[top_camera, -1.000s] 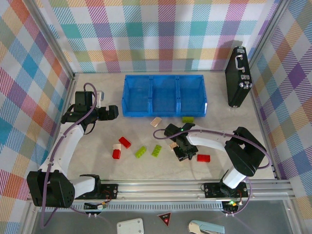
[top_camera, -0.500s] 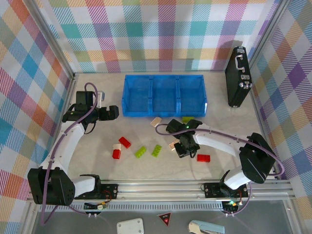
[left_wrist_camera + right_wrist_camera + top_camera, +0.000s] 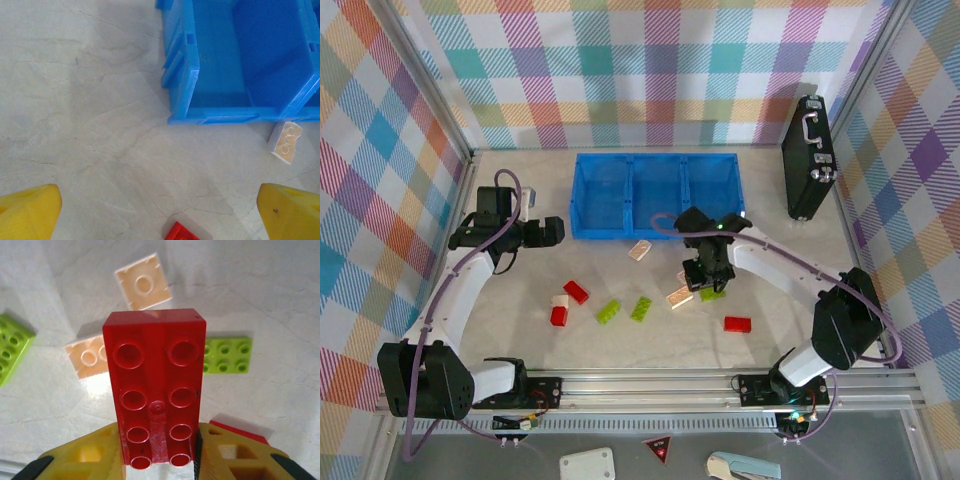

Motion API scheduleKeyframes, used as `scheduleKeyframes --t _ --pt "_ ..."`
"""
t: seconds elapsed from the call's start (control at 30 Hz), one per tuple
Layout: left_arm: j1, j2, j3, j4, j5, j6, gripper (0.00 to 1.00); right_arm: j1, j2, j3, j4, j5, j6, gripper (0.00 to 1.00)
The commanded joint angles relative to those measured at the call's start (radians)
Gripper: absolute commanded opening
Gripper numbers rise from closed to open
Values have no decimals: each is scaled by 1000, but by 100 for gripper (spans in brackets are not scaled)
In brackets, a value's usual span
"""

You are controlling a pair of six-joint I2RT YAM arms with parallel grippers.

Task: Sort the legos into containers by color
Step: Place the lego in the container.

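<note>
Right wrist view: clenches red lego endwise in right hand, raised above table, presumably for carrying to blue containers at 12 o'clock; holds left hand splayed, empty.

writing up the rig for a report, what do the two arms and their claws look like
Left arm and right arm match: white links, black joints and bases, a purple cable looping alongside. The left claw and right claw have chunky yellow fingers.
</note>
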Motion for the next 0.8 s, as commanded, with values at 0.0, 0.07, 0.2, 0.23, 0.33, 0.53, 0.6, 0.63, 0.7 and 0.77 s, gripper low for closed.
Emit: scheduleKeyframes --t 0.0,0.07,0.2,0.23,0.33,0.53,0.6,0.63,0.7,0.77 --pt "11 9 4 6 13 4 100 -60 33 65 -34 -32 -54 35" --pt "11 12 4 6 14 4 100 -103 58 99 -32 -42 -77 35" --pt "11 16 4 6 15 3 100 -179 131 184 -26 -54 -124 35" --pt "11 16 5 5 15 4 100 -193 149 207 -23 -55 -135 35" --pt "11 19 6 5 13 4 100 -237 220 284 -21 -67 -159 35" --pt "11 22 3 4 9 5 100 -298 360 444 -29 -66 -197 34" --pt "10 23 2 5 11 4 100 -321 406 496 -39 -63 -206 34" --pt "11 22 2 5 12 4 100 -327 424 520 -44 -60 -210 34" --pt "10 24 3 5 13 4 100 -338 469 572 -55 -51 -222 34" --pt "11 25 2 4 15 3 100 -347 509 617 -63 -49 -231 34"
